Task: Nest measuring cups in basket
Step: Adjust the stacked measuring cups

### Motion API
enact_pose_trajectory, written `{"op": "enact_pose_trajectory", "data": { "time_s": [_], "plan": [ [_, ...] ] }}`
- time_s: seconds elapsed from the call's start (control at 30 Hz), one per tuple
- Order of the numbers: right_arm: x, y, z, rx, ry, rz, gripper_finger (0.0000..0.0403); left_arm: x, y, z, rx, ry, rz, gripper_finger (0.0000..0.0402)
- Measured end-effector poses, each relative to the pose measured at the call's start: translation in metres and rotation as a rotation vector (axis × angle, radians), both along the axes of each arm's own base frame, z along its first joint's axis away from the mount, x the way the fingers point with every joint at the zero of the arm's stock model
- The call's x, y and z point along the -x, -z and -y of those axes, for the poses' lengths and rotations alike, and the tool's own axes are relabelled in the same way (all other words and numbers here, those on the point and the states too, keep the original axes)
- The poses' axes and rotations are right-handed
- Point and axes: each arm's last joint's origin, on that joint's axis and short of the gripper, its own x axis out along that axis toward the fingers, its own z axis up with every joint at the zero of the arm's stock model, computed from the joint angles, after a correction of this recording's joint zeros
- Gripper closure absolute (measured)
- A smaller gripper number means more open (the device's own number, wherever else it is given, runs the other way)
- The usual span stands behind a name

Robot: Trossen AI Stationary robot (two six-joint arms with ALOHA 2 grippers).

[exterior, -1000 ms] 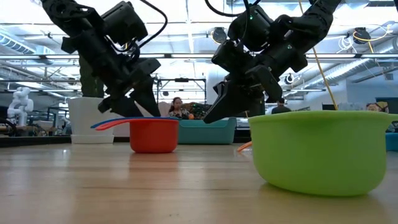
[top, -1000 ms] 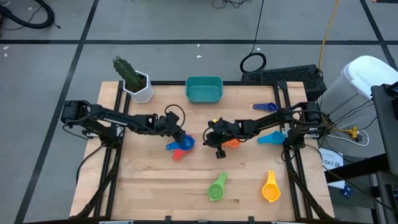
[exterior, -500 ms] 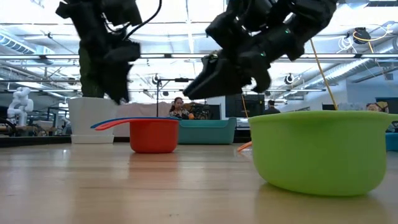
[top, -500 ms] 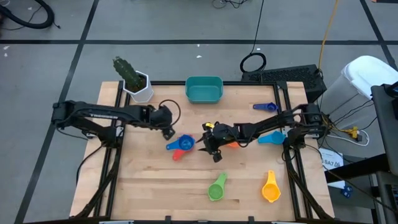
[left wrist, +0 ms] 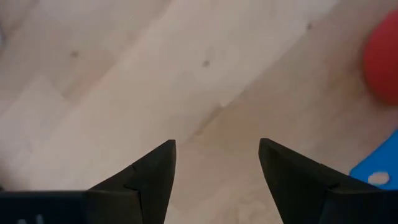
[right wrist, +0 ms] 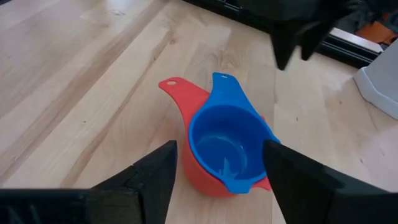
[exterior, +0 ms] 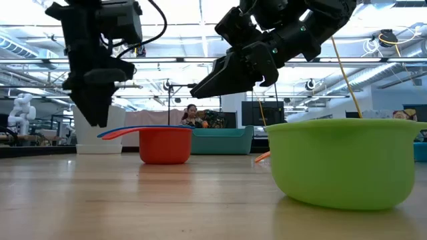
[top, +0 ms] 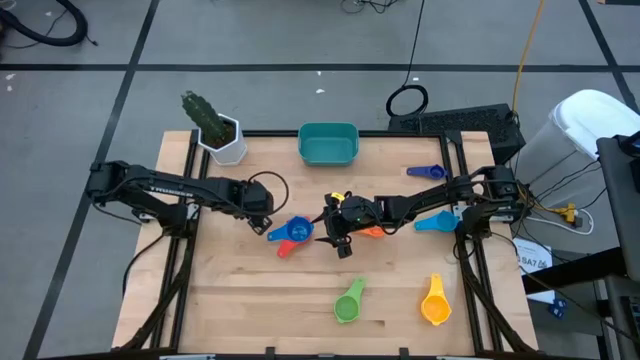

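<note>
A blue measuring cup (top: pixel 297 231) sits nested inside the red measuring cup (right wrist: pixel 200 179) near the middle of the wooden worktop (top: pixel 240 300). The left end effector (top: pixel 262 203), fingers spread wide and empty, has backed away from the pair it was hovering over a second ago. Over the same second the right end effector (top: pixel 337 231) has risen a little and now faces the stack, also wide open with nothing held. The pair has yet to be taken toward the teal basket (top: pixel 328 144), which waits empty at the worktop's far edge. The orange cup (top: pixel 374 231), light blue cup (top: pixel 434 221), dark blue cup (top: pixel 426 172), green cup (top: pixel 347 303) and yellow cup (top: pixel 434 302) lie unnested.
</note>
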Motion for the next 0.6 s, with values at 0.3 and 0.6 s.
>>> {"op": "enact_pose_trajectory", "data": {
  "time_s": [0.3, 0.6],
  "plan": [
    [0.001, 0.001, 0.0, -0.003, 0.001, -0.013, 0.0181, 0.004, 0.02, 0.011, 0.014, 0.002, -0.061, 0.0167],
    [0.002, 0.004, 0.0, -0.004, 0.003, -0.048, 0.0181, -0.001, 0.02, 0.011, 0.007, 0.017, -0.017, 0.0167]
  ]
}}
